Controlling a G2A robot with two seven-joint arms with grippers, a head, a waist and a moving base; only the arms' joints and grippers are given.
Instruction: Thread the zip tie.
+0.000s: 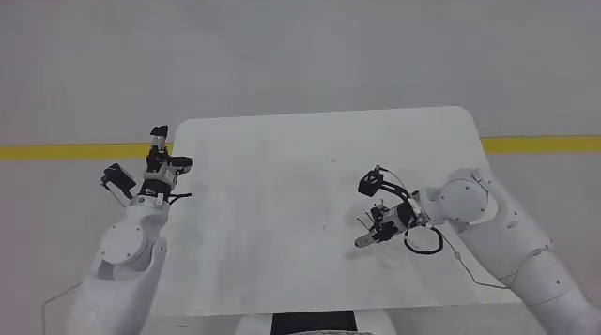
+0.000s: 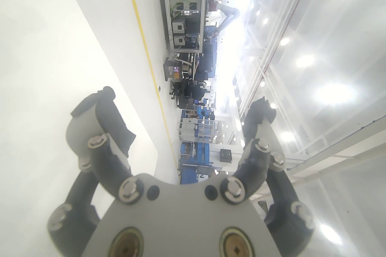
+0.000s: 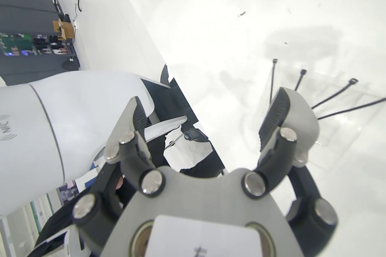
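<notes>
At the table's 9 o'clock edge: the left gripper [image 2: 184,100] is held just off the rim of the white table [image 1: 282,147]. The forearm is raised from the 7 o'clock corner and the wrist is aimed toward 12 o'clock.
Left fingers: spread wide and empty, with one finger set over the tabletop and the other out past the rim.
Toward 4 o'clock from the table's middle: the right gripper [image 3: 208,98] is held low over the tabletop. The elbow is bent at the 4 o'clock edge and the wrist is turned to about 8 o'clock.
Right fingers: spread apart, with nothing gripped.
Zip ties: four black zip ties [image 3: 334,95] are laid fanned out just beside one right finger, and their tails are hidden behind it.
Clear tray: the ties are seen on what appears to be a clear tray [image 3: 346,134] set on the table.
</notes>
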